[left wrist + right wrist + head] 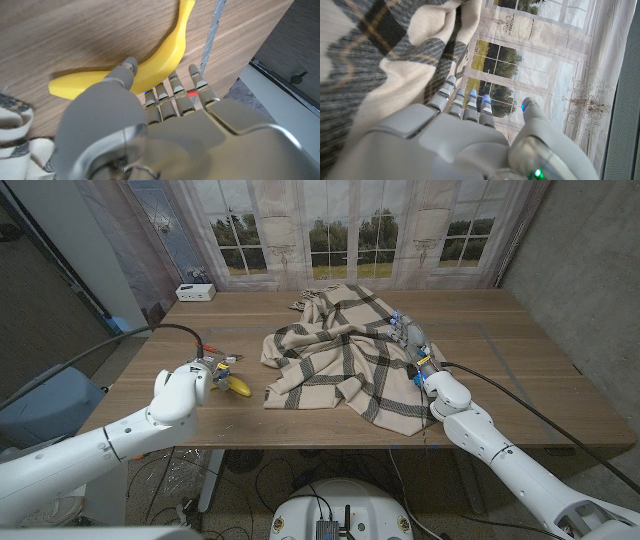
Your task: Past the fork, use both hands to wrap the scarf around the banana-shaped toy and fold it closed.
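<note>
The banana-shaped yellow plastic toy point(239, 386) lies on the wooden tabletop point(500, 330) at my left, well apart from the scarf's middle but near its left edge. I count one toy, one scarf, one fork and one small box.

The cream wool scarf with dark plaid stripes point(340, 350) is heaped in loose folds at the tabletop's centre, spreading toward my right. The metal fork point(211, 30) lies just beside the toy, its red handle running along the wood; in the head view it is mostly hidden behind my left hand.

My left hand point(205, 372) reaches down over the toy. In the left wrist view its thumb tip touches the toy's side and the other fingers point(175, 92) are beside it, though whether I grip it I cannot tell; I have not yet lifted it.

My right hand point(418, 350) hovers at the scarf's right edge, fingers point(465, 102) stretched out and apart, holding nothing; the cloth lies just beside them.

The tabletop is pale brown planking. Behind it hangs a curtain printed with windows and trees point(350, 230), and grey walls stand at both sides. A small white box point(195, 292) sits at the far left corner, well apart from everything.
</note>
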Tool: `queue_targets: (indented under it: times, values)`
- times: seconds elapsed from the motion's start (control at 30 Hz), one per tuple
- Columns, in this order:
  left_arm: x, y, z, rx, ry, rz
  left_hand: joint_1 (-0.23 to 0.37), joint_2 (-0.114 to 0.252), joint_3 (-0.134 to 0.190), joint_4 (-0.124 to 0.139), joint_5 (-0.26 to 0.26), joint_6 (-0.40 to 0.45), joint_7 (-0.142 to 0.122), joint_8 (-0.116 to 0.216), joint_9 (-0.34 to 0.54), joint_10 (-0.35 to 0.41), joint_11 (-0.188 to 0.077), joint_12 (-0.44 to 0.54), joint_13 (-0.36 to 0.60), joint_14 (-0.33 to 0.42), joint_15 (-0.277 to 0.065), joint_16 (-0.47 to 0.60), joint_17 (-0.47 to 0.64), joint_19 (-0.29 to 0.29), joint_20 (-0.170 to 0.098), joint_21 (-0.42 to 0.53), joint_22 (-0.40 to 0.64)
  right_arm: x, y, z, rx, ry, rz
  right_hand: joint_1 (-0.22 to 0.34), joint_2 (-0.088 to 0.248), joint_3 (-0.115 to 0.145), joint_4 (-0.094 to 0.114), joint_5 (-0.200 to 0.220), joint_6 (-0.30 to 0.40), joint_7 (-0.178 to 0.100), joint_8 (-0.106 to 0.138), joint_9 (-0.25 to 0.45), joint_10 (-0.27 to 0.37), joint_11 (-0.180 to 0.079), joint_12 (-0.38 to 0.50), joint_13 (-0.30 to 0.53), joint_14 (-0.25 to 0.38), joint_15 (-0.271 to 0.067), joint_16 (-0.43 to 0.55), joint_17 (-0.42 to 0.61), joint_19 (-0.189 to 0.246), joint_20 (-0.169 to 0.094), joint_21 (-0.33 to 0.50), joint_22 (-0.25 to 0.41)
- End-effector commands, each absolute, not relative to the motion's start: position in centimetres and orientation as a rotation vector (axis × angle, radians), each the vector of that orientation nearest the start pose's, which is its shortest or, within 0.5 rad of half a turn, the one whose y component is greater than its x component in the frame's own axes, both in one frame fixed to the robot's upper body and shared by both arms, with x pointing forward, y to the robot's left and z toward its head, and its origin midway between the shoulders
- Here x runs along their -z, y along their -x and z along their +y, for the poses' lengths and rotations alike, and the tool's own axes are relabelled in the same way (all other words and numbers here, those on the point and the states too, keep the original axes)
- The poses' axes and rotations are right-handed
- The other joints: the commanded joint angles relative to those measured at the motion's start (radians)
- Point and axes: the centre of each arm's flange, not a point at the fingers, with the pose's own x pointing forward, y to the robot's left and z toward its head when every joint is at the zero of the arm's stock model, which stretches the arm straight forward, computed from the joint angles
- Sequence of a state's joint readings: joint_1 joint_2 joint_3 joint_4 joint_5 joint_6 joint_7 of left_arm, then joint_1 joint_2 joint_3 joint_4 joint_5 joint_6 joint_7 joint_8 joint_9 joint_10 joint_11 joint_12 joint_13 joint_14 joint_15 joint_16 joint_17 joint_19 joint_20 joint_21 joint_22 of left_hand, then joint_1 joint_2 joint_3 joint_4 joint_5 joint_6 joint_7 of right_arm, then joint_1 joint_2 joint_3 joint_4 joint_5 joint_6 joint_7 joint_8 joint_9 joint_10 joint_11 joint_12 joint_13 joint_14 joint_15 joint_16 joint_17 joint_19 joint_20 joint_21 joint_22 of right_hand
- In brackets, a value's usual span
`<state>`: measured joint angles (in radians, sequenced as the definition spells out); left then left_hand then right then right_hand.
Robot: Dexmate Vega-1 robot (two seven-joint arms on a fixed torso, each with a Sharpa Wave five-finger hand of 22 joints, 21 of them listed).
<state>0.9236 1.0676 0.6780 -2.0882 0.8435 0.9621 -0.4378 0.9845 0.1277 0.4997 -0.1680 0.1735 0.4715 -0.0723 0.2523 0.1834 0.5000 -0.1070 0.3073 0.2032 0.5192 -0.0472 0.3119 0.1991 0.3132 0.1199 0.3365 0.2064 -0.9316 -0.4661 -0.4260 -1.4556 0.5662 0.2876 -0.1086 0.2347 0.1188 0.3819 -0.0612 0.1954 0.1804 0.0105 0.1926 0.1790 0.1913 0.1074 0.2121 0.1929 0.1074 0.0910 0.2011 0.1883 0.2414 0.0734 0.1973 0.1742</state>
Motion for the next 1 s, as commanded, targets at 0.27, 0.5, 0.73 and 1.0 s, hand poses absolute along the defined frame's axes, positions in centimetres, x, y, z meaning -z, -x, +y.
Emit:
queue_targets:
  times: [0.27,0.5,0.73,1.0]
  values:
    - [7.2,-54.7,32.0,-0.504,-1.715,-0.122,0.199,0.061,-0.009,-0.001,0.004,0.425,0.017,0.121,0.022,0.387,-0.011,0.15,0.078,0.328,-0.173,0.214,0.12,0.098,-0.059,0.094,0.02,4.4,-62.8,-22.6,-0.215,-0.039,-0.606,-0.005,0.005,0.005,-0.001,-0.006,0.011,0.001,0.002,0.004,0.013,-0.002,-0.001,0.004,0.011,0.002,0.006,0.005,-0.001,0.006,0.005,0.003]
    - [5.6,-53.9,32.2,-0.572,-1.686,-0.186,0.208,0.067,-0.004,0.008,0.005,0.439,0.02,0.126,0.025,0.39,-0.017,0.156,0.091,0.329,-0.172,0.215,0.128,0.098,-0.061,0.102,0.022,4.2,-62.5,-22.7,-0.21,-0.035,-0.615,-0.005,0.005,0.006,-0.001,-0.006,0.012,0.002,0.002,0.004,0.013,-0.003,-0.002,0.004,0.012,0.001,0.006,0.005,0.0,0.008,0.005,0.003]
    - [3.1,-53.4,31.8,-0.628,-1.648,-0.292,0.209,0.065,-0.001,0.015,0.006,0.45,0.021,0.132,0.026,0.388,-0.019,0.159,0.1,0.329,-0.174,0.211,0.13,0.096,-0.062,0.107,0.023,4.1,-62.3,-22.8,-0.206,-0.034,-0.621,-0.005,0.006,0.008,-0.002,-0.005,0.013,0.003,0.002,0.004,0.014,-0.003,-0.002,0.004,0.013,0.001,0.005,0.004,0.0,0.008,0.005,0.003]
    - [0.4,-53.9,30.4,-0.634,-1.622,-0.409,0.21,0.065,0.0,0.02,0.007,0.451,0.022,0.132,0.027,0.389,-0.02,0.162,0.109,0.331,-0.175,0.209,0.132,0.093,-0.062,0.111,0.024,3.9,-61.8,-23.0,-0.199,-0.022,-0.631,-0.001,0.007,0.011,-0.006,-0.005,0.013,0.003,0.001,0.004,0.014,-0.005,-0.003,0.004,0.013,0.001,0.004,0.003,0.0,0.008,0.005,0.003]
